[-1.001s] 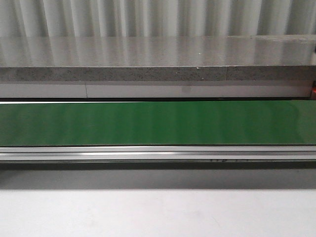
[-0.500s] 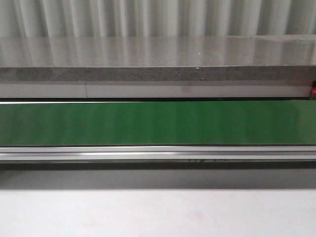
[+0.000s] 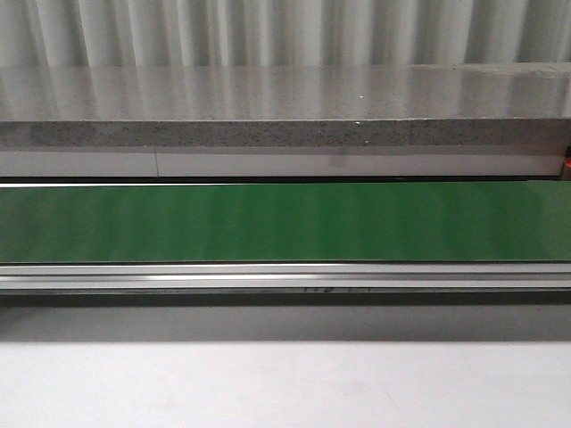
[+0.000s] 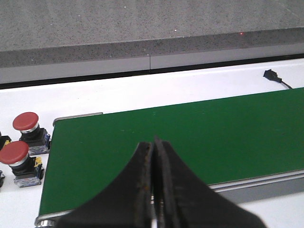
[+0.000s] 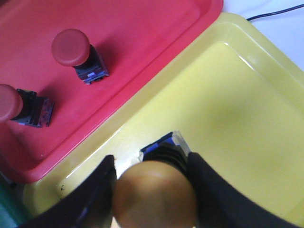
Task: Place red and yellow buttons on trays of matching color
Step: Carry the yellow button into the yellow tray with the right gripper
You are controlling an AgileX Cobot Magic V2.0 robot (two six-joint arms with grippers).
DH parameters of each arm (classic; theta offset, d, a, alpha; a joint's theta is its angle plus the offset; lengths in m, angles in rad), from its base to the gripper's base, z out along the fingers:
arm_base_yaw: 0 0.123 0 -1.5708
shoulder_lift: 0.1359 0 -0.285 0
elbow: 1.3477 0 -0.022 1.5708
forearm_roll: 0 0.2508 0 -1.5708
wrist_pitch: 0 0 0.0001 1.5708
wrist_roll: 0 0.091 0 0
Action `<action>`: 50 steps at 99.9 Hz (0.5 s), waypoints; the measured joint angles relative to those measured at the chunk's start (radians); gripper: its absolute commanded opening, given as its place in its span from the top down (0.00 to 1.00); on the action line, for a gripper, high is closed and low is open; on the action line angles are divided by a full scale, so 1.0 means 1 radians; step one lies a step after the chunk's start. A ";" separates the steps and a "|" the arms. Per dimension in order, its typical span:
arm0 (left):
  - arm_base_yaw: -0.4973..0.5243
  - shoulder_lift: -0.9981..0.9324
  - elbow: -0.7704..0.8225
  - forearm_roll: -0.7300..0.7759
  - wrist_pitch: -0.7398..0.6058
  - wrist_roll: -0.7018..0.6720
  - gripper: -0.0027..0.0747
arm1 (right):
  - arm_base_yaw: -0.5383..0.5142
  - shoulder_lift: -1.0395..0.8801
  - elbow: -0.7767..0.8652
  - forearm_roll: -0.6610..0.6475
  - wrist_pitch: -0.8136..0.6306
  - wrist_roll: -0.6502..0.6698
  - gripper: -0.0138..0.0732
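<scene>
Here my right gripper (image 5: 154,190) pinches a yellow button (image 5: 155,192) over the yellow tray (image 5: 247,109); my left gripper (image 4: 154,147) is pressed together above the green belt (image 4: 213,133).

A green conveyor belt (image 3: 285,221) ran straight across the front view, edged along its near side by a silver metal rail (image 3: 285,278). In front of it lay the white table (image 3: 285,383). Behind the belt stood a grey speckled stone ledge (image 3: 285,107), backed by a corrugated wall (image 3: 285,31). In the left wrist view, a small black plug with its cable (image 4: 274,77) lay on the white table beyond the belt's far edge.
</scene>
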 measured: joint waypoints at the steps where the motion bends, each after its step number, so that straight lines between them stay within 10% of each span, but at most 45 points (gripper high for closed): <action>1: 0.000 0.000 0.000 0.000 0.000 0.000 0.99 | 0.000 0.004 0.000 0.002 -0.002 0.000 0.73; 50: 0.000 0.000 0.000 0.000 0.000 0.002 0.99 | 0.000 0.258 0.000 0.082 -0.099 0.000 0.73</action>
